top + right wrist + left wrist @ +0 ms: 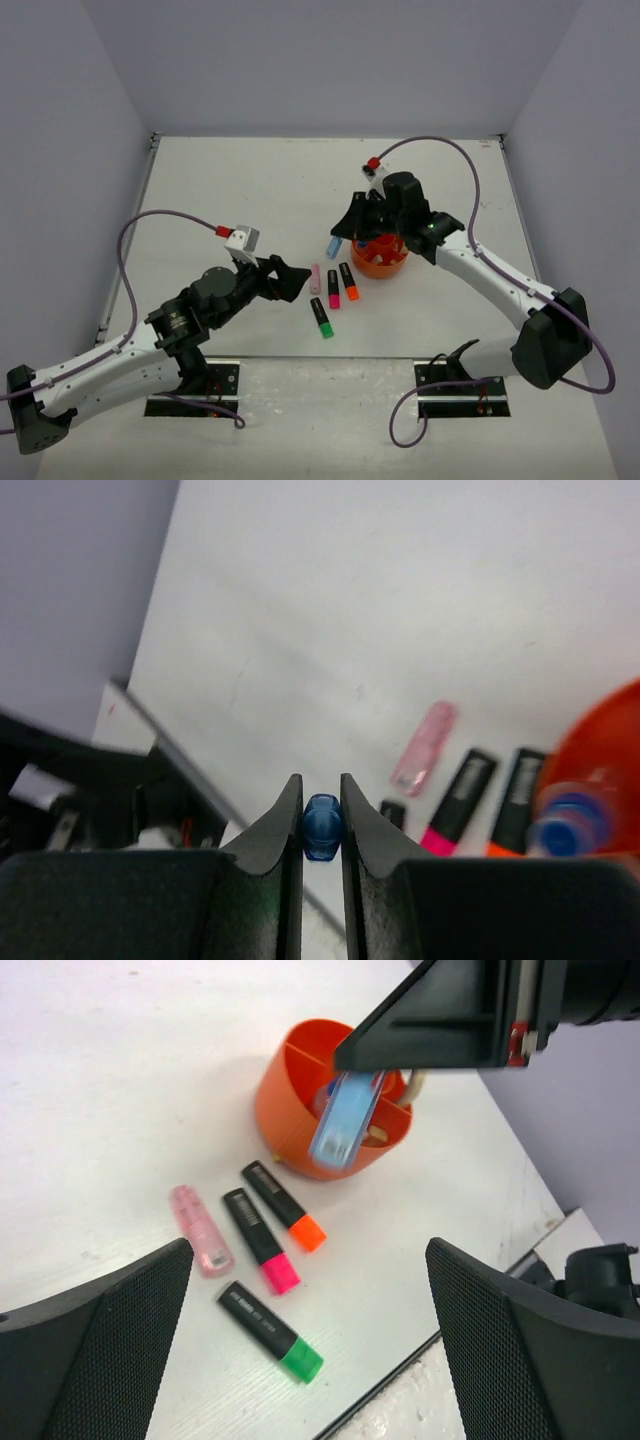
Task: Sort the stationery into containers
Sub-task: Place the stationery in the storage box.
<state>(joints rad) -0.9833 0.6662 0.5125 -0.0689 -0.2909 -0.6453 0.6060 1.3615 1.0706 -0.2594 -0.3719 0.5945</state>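
Table (250, 180) edges lie well from organiser (380, 265).

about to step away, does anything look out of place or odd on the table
Nothing spilled or damaged. The blue marker, clamped in the right gripper, hangs tilted beside the orange organiser, not inside it. Four markers lie loose on the table: pastel pink, pink-capped, orange-capped, green-capped.
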